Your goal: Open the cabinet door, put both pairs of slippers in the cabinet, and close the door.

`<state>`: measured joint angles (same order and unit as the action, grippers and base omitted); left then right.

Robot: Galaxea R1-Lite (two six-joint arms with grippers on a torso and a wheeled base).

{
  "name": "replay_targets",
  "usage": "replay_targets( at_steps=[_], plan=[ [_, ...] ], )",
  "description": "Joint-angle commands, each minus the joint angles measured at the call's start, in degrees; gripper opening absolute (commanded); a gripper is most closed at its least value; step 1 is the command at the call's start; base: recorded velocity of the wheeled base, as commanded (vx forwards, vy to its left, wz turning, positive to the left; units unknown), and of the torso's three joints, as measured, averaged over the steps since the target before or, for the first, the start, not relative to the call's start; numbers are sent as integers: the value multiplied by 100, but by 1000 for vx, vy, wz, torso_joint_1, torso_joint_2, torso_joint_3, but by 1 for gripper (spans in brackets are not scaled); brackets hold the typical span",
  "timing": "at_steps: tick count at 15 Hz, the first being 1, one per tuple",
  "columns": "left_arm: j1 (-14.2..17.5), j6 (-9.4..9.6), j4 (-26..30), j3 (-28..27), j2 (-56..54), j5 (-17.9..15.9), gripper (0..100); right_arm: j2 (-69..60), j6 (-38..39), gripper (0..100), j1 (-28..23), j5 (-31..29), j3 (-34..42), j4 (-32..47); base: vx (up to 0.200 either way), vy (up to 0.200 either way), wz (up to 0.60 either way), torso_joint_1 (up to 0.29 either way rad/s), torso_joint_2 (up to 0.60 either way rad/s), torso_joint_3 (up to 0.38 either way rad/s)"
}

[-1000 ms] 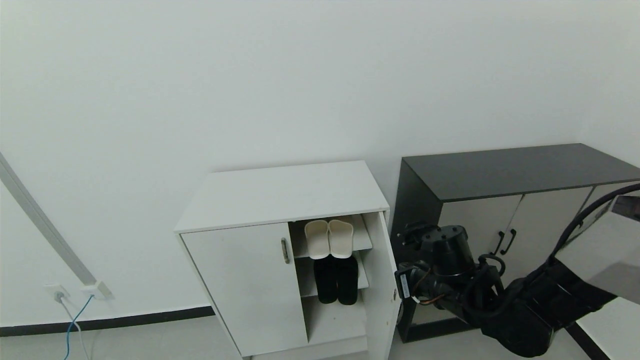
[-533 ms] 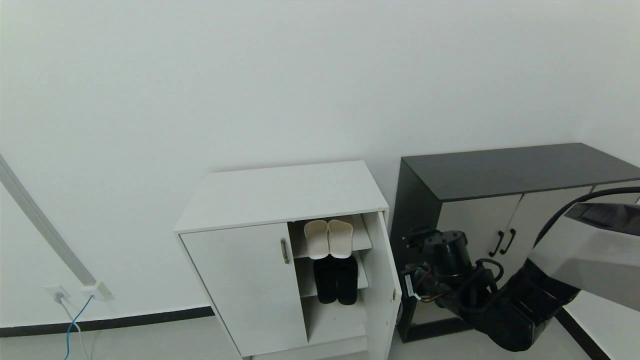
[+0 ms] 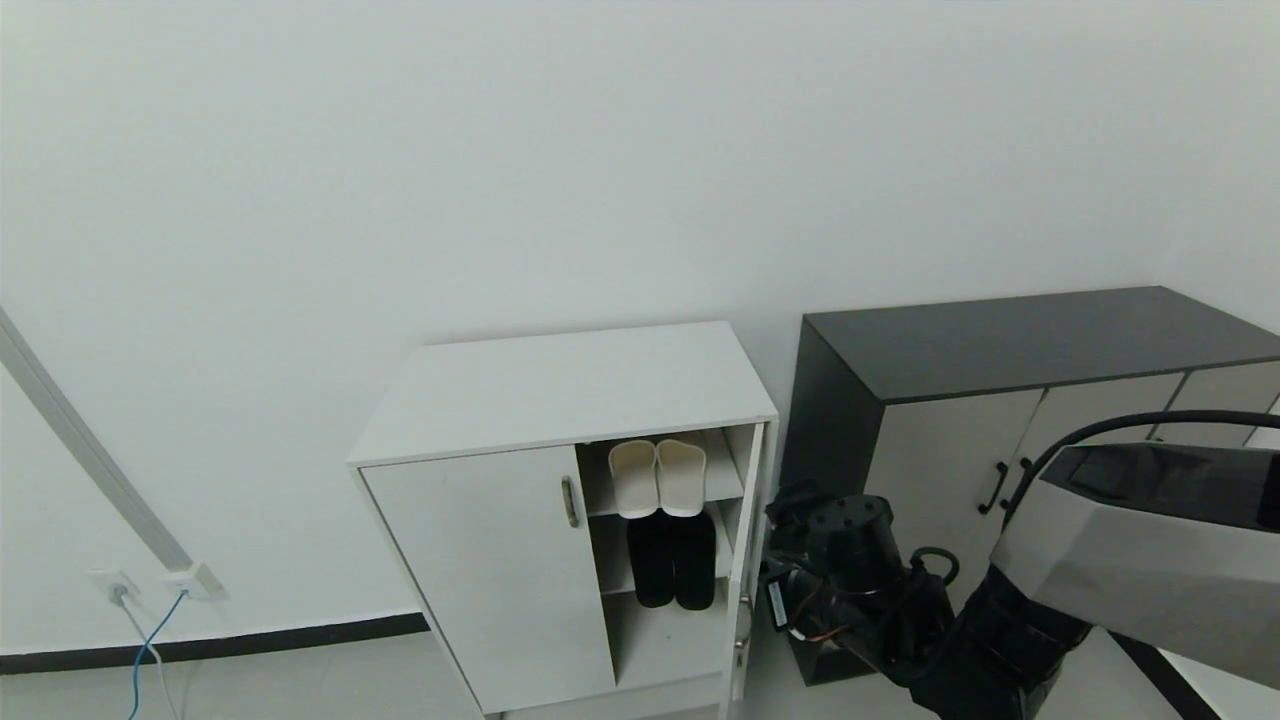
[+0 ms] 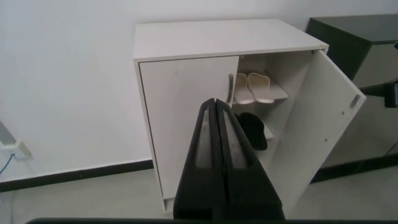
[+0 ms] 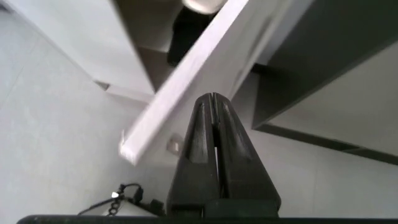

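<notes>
- Cabinet (image 3: 560,390): white, low, stands on the floor (image 3: 300,685) against the wall, with two doors at its front.
- left door (image 3: 490,570): flat against the carcass, with a small metal handle (image 3: 570,501) at its inner edge.
- right door (image 3: 752,530): ajar, swung well out from the front, its thin edge turned towards the head camera. The shelves behind it are on show.
- white slippers (image 3: 658,478): a pair side by side on the top shelf, at its front edge, touching each other.
- black slippers (image 3: 672,560): a pair side by side on the middle shelf, directly below the white pair, ends over the shelf's front edge.
- right gripper (image 5: 213,98): jaws pressed together, nothing between them. The tip sits at the outer face of the right door, near its free edge. Contact cannot be told.
- right arm (image 3: 860,590): low, in the gap between the open door and the dark cabinet (image 3: 1020,340) beside it.
- left gripper (image 4: 215,102): jaws closed flat on each other, empty, held well back from the cabinet and pointed at its front.
- wall socket (image 3: 118,585): low on the wall, well left of the cabinet. A blue cable (image 3: 150,650) hangs from it to the floor.
</notes>
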<state>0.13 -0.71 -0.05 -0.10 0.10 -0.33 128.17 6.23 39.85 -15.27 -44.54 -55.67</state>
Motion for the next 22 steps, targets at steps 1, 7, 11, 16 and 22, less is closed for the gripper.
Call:
replay_targets(
  at_steps=[1,7,11,16,22],
  plan=[
    [4,0,-4,1,-1,-2,0,32,1,0,40,-2,25,-84,0,0,0,0,0,0],
    [-5,0,-4,1,-1,-2,0,270,10,0,93,-2,-98,-304,0,0,0,0,0,0],
    [4,-8,-4,1,-1,-2,0,656,-25,0,163,394,-863,-444,0,0,0,0,0,0],
    [-5,-8,-4,1,-1,-2,0,586,-210,0,137,446,-1074,-515,0,0,0,0,0,0],
    [-5,-17,-4,1,-1,-2,0,384,-333,0,146,438,-652,-690,0,0,100,1,0,0]
  ],
)
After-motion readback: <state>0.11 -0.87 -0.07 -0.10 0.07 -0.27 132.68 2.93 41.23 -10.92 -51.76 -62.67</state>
